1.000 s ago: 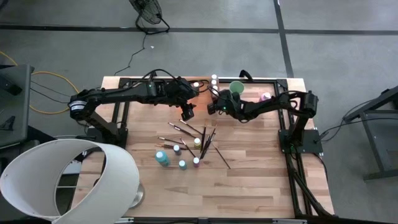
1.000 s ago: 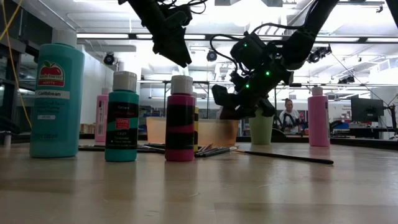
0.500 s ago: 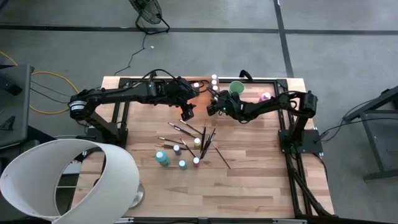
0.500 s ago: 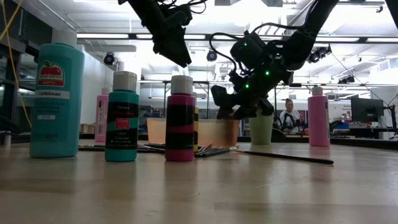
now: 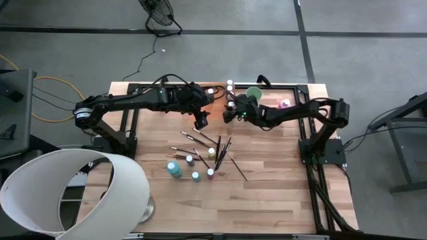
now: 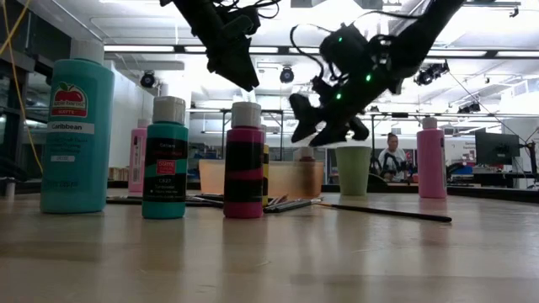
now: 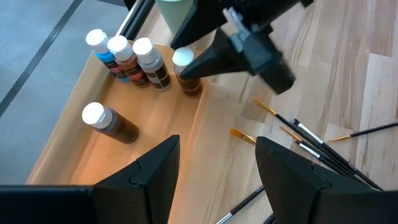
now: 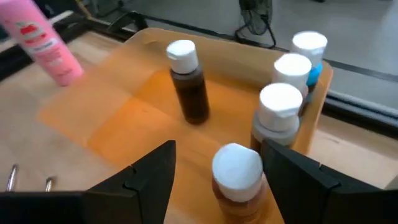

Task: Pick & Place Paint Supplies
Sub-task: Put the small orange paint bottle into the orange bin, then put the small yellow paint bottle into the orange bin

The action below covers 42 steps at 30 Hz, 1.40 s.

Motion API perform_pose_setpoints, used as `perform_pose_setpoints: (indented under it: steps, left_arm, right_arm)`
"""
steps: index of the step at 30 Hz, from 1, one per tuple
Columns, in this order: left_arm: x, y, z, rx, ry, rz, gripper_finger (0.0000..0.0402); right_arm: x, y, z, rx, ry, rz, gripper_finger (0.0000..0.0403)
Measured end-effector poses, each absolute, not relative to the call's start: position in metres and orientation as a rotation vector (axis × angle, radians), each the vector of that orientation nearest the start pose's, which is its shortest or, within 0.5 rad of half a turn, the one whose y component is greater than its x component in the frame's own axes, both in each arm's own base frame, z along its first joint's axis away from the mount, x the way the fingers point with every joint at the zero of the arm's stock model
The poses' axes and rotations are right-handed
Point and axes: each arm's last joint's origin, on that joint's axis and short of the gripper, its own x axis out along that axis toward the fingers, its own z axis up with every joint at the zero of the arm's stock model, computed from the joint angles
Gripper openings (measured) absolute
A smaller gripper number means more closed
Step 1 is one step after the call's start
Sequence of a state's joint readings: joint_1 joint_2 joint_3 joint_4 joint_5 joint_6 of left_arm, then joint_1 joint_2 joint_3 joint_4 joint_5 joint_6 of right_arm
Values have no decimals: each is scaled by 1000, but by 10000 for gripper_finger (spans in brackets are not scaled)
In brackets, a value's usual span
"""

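The right end effector (image 5: 229, 112) is hovering in the upper centre of the high view, above the translucent orange tray (image 5: 215, 100), with its fingers (image 8: 149, 180) spread apart and nothing between them. Directly below it, a brown paint bottle (image 8: 237, 180) with a white cap is standing upright in the tray. Three more bottles are clustering in the tray's corner (image 8: 292, 87), and another brown bottle (image 8: 188, 84) is standing apart from them. The left end effector (image 5: 200, 120) is hanging just left of the right one, over the desk (image 5: 280, 193), fingers (image 7: 149, 180) released and empty. A light green cup (image 5: 253, 94) is sitting beside the tray. In the centre of the high view, paintbrushes (image 5: 220, 148) are lying scattered. Lower down, teal and pink bottles (image 5: 195, 176) are standing upright. A pink bottle (image 5: 285, 103) is resting at the upper right.
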<state>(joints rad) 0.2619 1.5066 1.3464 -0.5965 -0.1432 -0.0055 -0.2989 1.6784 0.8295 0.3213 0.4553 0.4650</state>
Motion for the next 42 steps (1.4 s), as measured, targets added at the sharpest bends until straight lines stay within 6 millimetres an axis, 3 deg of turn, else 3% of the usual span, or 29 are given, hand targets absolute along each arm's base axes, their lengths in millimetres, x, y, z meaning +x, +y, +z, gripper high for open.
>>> perform_pose_setpoints:
  steps: [8, 17, 26, 32, 35, 42]
  left_arm:
    - [312, 88, 320, -51, 765, 387, 202]
    - [311, 88, 320, -51, 775, 386, 202]
    - [308, 87, 317, -31, 825, 374, 202]
    - [308, 87, 316, -26, 838, 369, 202]
    - [307, 86, 316, -24, 849, 367, 202]
    - [302, 84, 311, -42, 922, 334, 202]
  right_arm:
    - [298, -100, 202, 414, 456, -720, 228]
    - [291, -78, 197, 505, 674, -446, 195]
    - [294, -51, 194, 526, 761, -170, 158]
    - [298, -26, 196, 204, 762, 56, 151]
    - [301, -15, 197, 45, 745, 43, 158]
    - [311, 1, 188, -31, 720, 1, 200]
